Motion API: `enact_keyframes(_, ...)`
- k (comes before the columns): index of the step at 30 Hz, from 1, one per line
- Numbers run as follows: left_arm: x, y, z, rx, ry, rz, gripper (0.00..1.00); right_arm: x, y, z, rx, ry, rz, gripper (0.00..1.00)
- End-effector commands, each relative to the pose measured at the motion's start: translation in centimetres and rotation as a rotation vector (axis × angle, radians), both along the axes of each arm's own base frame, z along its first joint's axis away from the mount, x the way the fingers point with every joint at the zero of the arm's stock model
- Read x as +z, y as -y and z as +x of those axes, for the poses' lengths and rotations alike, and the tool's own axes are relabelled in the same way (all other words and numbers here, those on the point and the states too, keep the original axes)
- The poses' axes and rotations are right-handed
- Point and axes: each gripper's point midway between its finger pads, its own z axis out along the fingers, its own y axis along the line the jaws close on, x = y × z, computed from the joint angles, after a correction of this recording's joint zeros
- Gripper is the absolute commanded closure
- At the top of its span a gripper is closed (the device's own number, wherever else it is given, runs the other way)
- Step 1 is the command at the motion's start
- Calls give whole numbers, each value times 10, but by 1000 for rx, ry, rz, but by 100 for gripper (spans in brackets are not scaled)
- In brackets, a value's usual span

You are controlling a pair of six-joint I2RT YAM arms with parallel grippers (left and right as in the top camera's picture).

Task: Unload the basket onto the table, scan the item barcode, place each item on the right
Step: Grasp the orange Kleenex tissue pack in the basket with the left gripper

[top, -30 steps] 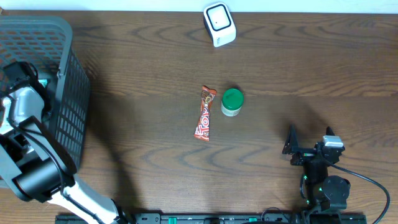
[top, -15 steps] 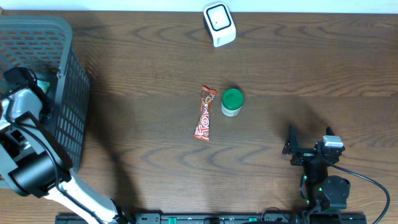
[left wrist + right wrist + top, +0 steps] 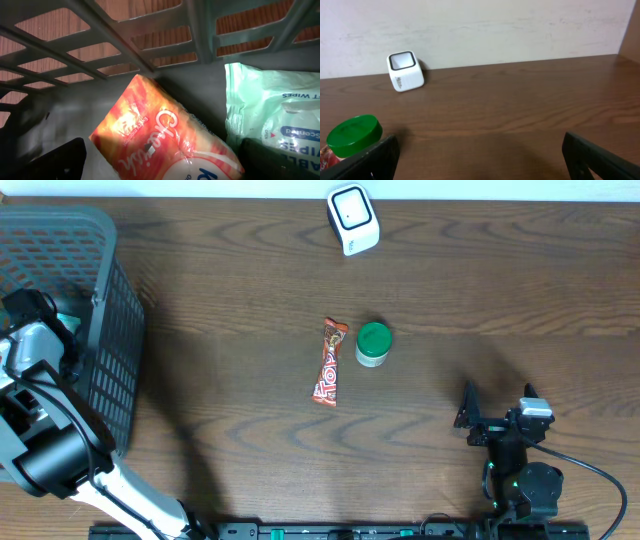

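Shifted a little within the basket since a second ago, the left pincer is spread open — an orange packet is seen between its fingers, beside green wipes. The right pincer is released.

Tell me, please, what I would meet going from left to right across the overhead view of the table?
basket → candy bar → green-lidded jar → right claw
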Motion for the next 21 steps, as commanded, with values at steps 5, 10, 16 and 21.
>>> enact_keyframes(5, -28, 7, -28, -2, -106, -103, 2, 0, -1, 0, 3, 1, -10, 1)
enact_keyframes(10, -35, 7, -33, -64, -122, -175, 2, 0, -1, 0, 3, 1, -10, 1)
enact_keyframes(16, -41, 5, -30, -200, -139, -244, 2, 0, -1, 0, 3, 1, -10, 1)
enact_keyframes(21, -46, 8, -29, -241, -110, -303, 2, 0, -1, 0, 3, 1, -10, 1)
